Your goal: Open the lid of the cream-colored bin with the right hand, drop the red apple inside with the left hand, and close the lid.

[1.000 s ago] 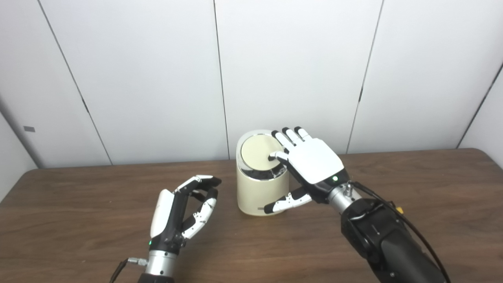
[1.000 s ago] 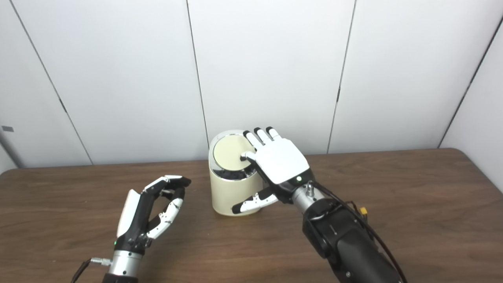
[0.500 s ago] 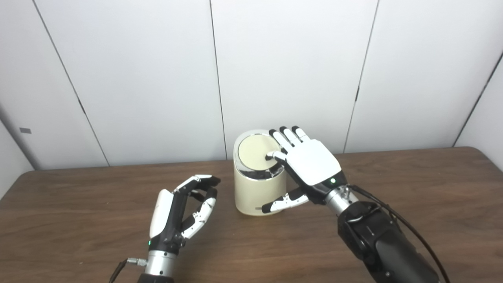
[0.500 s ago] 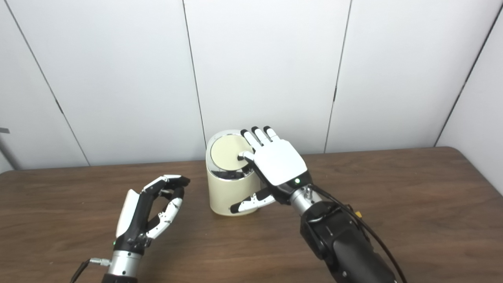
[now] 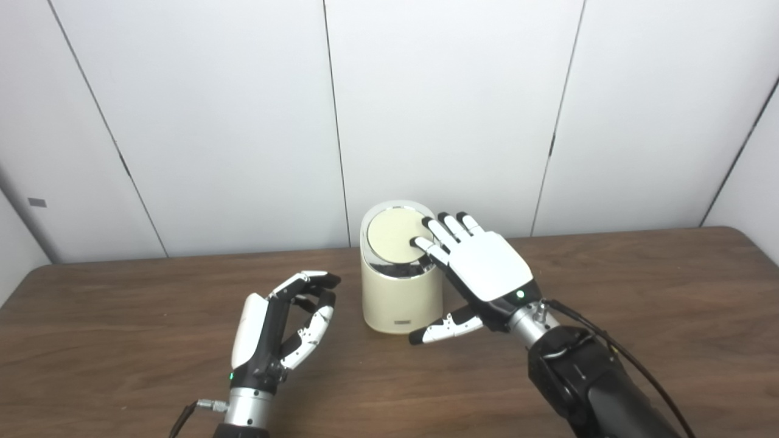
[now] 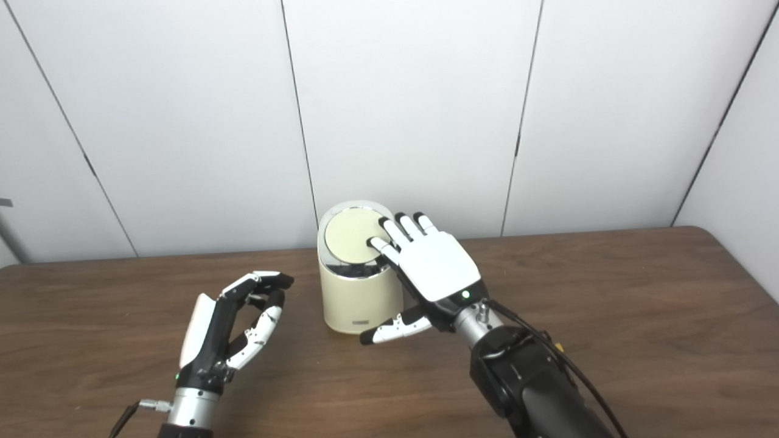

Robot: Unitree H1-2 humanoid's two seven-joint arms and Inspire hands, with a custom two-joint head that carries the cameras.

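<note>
Left eye: cream bin (image 5: 398, 292) stands near the bench's (image 5: 639, 292) far edge, lid (image 5: 392, 234) down; right hand (image 5: 481, 267), fingers (image 5: 441, 231) spread, rests on it. Right eye: left hand (image 6: 228, 328), fingers loosely curled, empty, beside the bin.

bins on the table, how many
1: the cream bin stands at the table's middle, lid shut, right hand resting on top. Nothing else could hide another.
</note>
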